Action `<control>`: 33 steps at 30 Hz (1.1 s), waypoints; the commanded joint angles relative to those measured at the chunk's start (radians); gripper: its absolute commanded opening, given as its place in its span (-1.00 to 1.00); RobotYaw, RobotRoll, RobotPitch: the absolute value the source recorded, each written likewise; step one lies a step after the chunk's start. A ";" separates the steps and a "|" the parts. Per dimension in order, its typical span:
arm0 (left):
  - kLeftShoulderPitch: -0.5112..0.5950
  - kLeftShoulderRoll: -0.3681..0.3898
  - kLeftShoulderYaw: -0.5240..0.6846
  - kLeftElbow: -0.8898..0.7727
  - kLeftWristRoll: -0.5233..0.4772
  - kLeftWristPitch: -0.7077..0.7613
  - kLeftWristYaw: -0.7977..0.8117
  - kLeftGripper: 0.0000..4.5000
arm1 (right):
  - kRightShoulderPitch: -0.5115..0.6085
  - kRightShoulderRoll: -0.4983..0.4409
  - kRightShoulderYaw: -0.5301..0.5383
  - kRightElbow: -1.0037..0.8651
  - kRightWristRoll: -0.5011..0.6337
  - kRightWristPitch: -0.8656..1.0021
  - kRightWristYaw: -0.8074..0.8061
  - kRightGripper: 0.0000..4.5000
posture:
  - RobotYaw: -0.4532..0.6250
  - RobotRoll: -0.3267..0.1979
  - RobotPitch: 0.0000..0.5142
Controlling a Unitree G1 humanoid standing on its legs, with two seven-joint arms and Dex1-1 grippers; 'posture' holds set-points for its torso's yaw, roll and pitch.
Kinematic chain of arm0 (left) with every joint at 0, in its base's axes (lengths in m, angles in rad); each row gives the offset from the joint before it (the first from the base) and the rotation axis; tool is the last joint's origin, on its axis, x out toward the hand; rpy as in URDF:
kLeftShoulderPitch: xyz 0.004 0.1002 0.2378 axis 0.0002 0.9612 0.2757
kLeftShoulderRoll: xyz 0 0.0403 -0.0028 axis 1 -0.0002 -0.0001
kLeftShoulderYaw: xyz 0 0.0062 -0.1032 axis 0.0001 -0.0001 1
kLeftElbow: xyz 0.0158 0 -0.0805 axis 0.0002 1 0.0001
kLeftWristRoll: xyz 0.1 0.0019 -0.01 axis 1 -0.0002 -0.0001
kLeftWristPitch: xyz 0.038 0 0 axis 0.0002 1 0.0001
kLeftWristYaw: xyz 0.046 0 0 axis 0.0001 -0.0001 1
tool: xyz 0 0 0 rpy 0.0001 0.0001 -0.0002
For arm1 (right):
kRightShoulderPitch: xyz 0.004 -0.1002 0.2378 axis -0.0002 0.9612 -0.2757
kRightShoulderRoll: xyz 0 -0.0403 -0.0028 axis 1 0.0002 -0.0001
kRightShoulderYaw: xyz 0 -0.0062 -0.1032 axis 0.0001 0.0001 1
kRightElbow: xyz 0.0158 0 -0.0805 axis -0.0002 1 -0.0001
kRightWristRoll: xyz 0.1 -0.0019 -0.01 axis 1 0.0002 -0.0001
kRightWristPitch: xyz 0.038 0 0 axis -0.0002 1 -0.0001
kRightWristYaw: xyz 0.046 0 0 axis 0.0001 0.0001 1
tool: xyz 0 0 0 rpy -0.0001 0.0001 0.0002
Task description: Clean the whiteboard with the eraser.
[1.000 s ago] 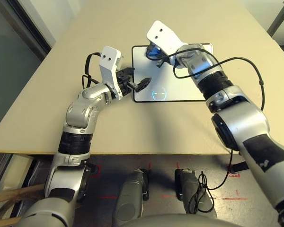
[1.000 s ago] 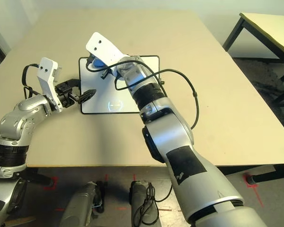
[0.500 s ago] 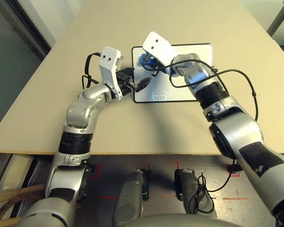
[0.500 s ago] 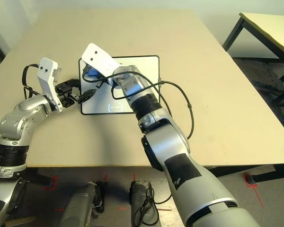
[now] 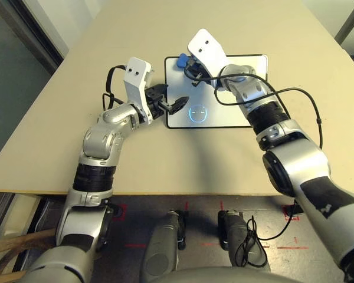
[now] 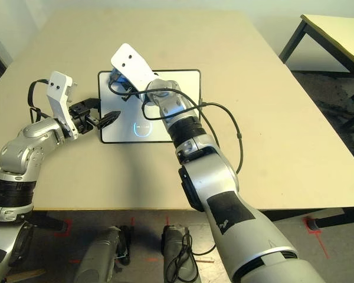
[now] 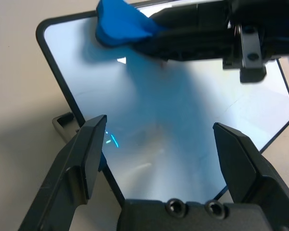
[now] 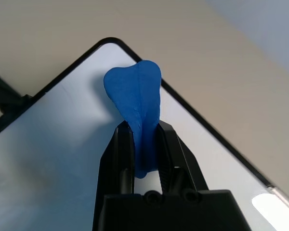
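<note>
One eraser (image 8: 135,103) inside right gripper (image 8: 143,139).

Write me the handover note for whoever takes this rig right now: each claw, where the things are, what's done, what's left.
Right claw: shut on the eraser, holding it over the far left corner of the whiteboard.
Left claw: open, holding nothing, poised over the board's near left edge.
Whiteboard: flat on the table, in front of the robot.
Done: eraser is in hand and at the board; most of the surface looks white.
Left: the wiping; the small blue circle near the board's near edge is only a reflection. Bring the eraser down to wipe the board.
</note>
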 commanded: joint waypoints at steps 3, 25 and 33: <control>-0.004 0.007 -0.016 0.018 0.012 -0.004 -0.010 1.00 | 0.081 0.012 0.013 -0.054 0.019 0.064 0.035 -0.74 | -0.02 0.25 -0.29; -0.007 0.008 -0.015 0.020 0.012 -0.007 -0.011 1.00 | -0.026 0.045 -0.085 0.105 0.092 -0.162 -0.017 -0.74 | -0.01 0.25 -0.30; -0.004 0.008 -0.015 0.014 0.010 -0.005 -0.009 1.00 | 0.034 0.040 -0.073 0.088 0.080 -0.142 -0.015 -0.74 | -0.01 0.25 -0.30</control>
